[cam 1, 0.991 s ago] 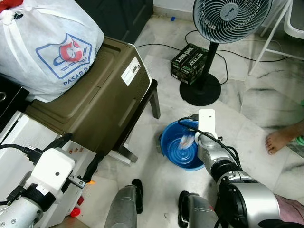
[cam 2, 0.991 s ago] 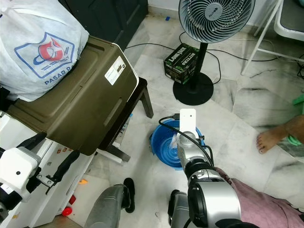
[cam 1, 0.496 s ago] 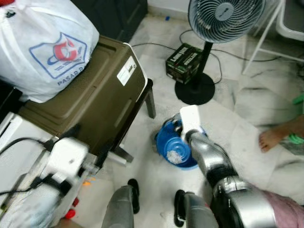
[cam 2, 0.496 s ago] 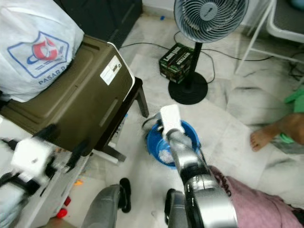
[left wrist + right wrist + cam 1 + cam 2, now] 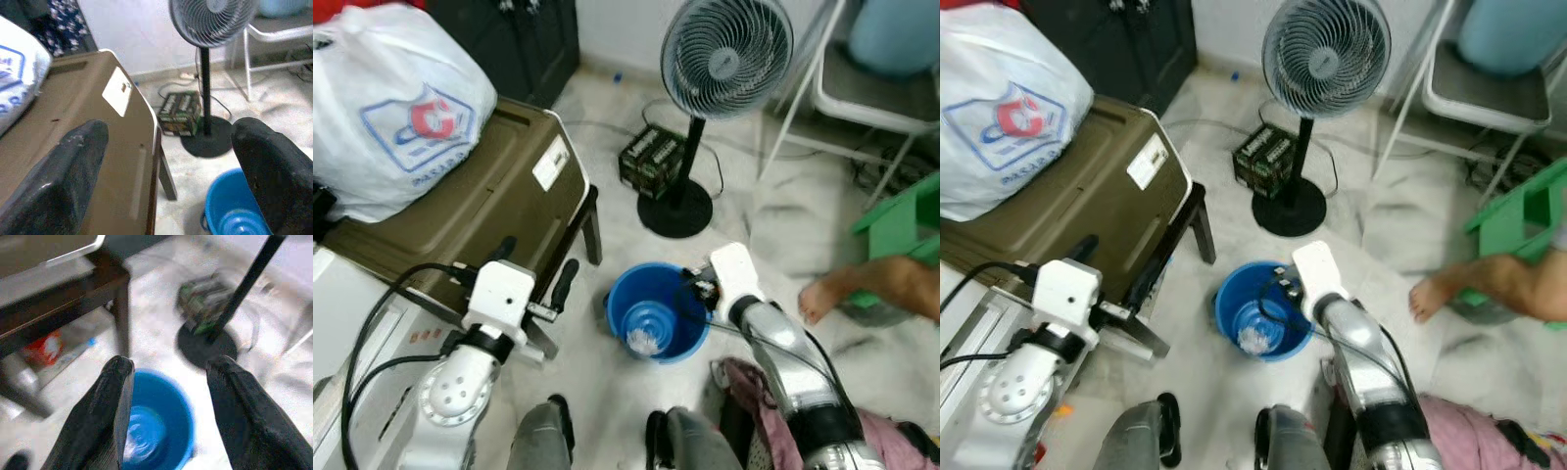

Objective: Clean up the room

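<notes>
A blue bucket (image 5: 656,311) stands on the marble floor in front of my feet. A crumpled clear wrapper (image 5: 644,340) lies at its bottom. My right gripper (image 5: 698,290) hovers at the bucket's right rim. Its fingers (image 5: 117,396) are open with nothing between them, and the bucket (image 5: 156,426) lies below them. My left gripper (image 5: 536,262) is raised to the left of the bucket, beside the olive-brown case (image 5: 460,215). It stands open and empty, fingers (image 5: 78,156) wide apart.
A white plastic bag (image 5: 396,117) sits on the olive case. A standing fan (image 5: 724,59) and a black box (image 5: 653,162) are beyond the bucket. To the right are a person's foot (image 5: 827,294), a green stool (image 5: 901,220) and a white chair (image 5: 862,88).
The right gripper let go of the crumpled wrapper, which now lies in the bucket, and drew back to the rim. The left arm moved forward. The camera tilted up.
</notes>
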{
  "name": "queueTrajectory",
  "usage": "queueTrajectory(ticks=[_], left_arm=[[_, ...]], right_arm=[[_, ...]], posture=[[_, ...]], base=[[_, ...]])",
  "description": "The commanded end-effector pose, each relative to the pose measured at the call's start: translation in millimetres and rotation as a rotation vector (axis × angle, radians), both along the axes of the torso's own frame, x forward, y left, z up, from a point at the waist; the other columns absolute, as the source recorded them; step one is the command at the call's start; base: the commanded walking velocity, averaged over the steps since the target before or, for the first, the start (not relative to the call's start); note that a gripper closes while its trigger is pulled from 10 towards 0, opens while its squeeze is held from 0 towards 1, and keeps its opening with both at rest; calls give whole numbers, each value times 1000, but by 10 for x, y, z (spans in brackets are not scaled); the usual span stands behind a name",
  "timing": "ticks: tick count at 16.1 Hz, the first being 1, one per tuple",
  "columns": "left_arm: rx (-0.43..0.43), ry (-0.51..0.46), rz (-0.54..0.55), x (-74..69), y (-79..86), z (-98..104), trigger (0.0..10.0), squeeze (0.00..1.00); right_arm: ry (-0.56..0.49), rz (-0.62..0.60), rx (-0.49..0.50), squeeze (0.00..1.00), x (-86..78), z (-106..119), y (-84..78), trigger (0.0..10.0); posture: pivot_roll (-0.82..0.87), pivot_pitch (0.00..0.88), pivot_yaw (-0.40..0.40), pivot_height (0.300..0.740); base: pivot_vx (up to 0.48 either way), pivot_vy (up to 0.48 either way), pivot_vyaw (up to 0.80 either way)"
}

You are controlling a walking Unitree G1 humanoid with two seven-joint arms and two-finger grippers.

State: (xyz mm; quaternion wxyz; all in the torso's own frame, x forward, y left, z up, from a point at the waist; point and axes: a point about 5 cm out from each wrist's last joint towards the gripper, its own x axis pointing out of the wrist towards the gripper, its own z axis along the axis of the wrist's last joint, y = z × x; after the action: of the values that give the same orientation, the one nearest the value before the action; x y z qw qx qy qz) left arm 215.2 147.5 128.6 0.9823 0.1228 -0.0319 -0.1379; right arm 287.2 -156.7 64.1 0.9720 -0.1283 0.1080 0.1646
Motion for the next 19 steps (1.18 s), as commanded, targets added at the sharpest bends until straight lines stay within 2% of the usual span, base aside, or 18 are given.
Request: queueTrajectory(ticks=[1, 2, 3, 4, 6, 7, 8, 9, 10, 12, 14, 16, 19], left_arm=[[7, -6, 20, 0, 10, -15, 10000, 0], [-10, -9, 54, 2, 35, -27, 10000, 0], [-44, -2, 109, -6, 69, -62, 10000, 0], [-96, 2, 182, -26, 94, -99, 10000, 0], [-163, 27, 233, -43, 89, -154, 10000, 0], [-166, 29, 235, -41, 85, -163, 10000, 0], [-162, 23, 238, -37, 86, -169, 10000, 0], [-136, 15, 257, -36, 111, -197, 10000, 0], [-150, 32, 268, -30, 130, -225, 10000, 0], [-145, 12, 254, 28, 116, -186, 10000, 0], [-124, -25, 259, 110, 140, -121, 10000, 0], [-132, -34, 276, 110, 173, -105, 10000, 0], [-198, -14, 351, 77, 228, -112, 10000, 0]], right_arm=[[-73, 8, 23, 0, -2, 129, -21, 10000], [-95, -102, 39, 0, -18, 179, -111, 10000], [-100, -184, 28, 231, -36, 209, -217, 10000], [-61, -135, 76, 1000, -82, 218, -233, 10000], [-118, -198, 60, 1000, -79, 254, -273, 10000], [-111, -207, 108, 1000, -74, 251, -260, 10000], [-124, -218, 103, 0, -74, 264, -254, 10000], [-98, -261, 160, 0, -53, 251, -213, 10000], [-111, -278, 196, 0, -34, 296, -181, 10000], [-167, -225, 139, 0, -20, 402, -113, 10000], [-191, -248, 148, 0, 43, 466, -117, 10000], [-199, -247, 133, 0, 47, 469, -113, 10000], [-182, -270, 150, 0, 2, 434, -125, 10000]], posture=[[-52, 66, -43, 740], [-57, 49, -52, 740], [-59, 35, -57, 740], [-59, 30, -57, 740], [-49, 16, -72, 740], [-45, 10, -75, 740], [-43, 5, -77, 740], [-42, 4, -74, 740], [-47, 2, -69, 740], [-50, 15, -66, 740], [-49, 19, -68, 740], [-43, 24, -64, 740], [-28, 34, -65, 740]], base=[[0, 0, 0], [0, 0, 0], [0, 0, 0], [0, 0, 0], [0, 0, 0], [0, 0, 0], [0, 0, 0], [0, 0, 0], [0, 0, 0], [0, 0, 800], [0, 0, 800], [0, 0, 800], [0, 0, 800]])
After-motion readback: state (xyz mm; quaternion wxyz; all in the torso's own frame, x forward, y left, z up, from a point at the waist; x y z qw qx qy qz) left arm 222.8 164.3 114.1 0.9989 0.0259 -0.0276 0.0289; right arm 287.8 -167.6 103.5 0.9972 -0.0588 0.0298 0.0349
